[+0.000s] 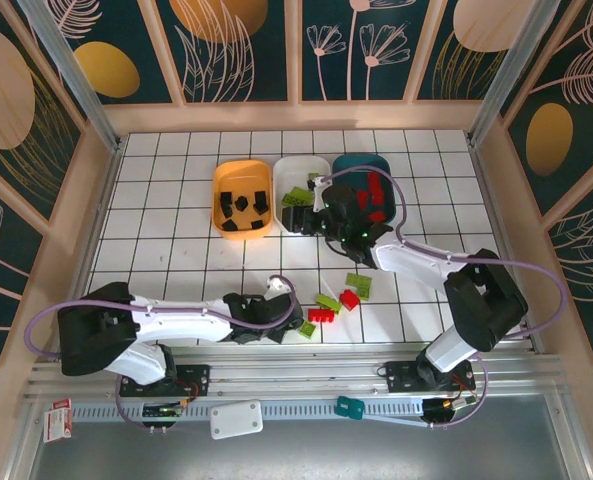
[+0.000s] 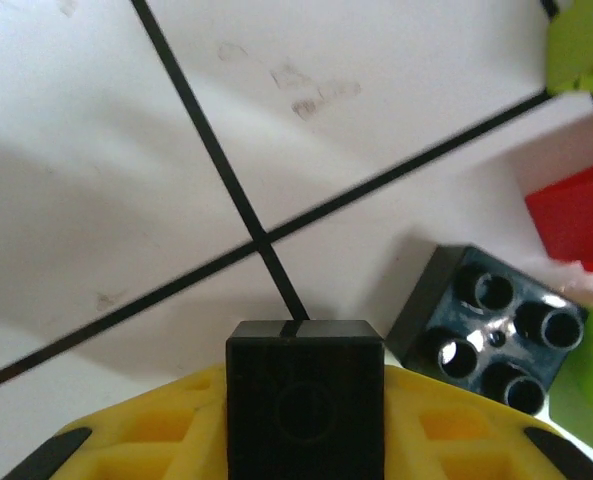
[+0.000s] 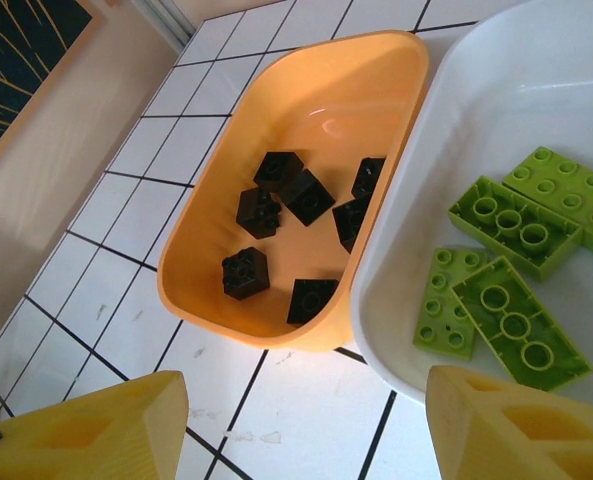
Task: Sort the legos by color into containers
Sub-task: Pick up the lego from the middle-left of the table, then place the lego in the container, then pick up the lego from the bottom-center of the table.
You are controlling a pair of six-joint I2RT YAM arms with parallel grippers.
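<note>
- Left pincer [image 1: 279, 318] clamped on a black brick [image 2: 304, 400] at the tabletop [image 2: 96, 150], well apart from the orange tray [image 3: 306, 110]
- Right pincer [image 3: 306, 440] — wide, empty — just beside the orange tray

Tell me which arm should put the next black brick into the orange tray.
Left. The left gripper has a black brick between its fingers at the near edge. The right gripper hangs open and empty at the front edge of the white tray, with no brick to drop.
</note>
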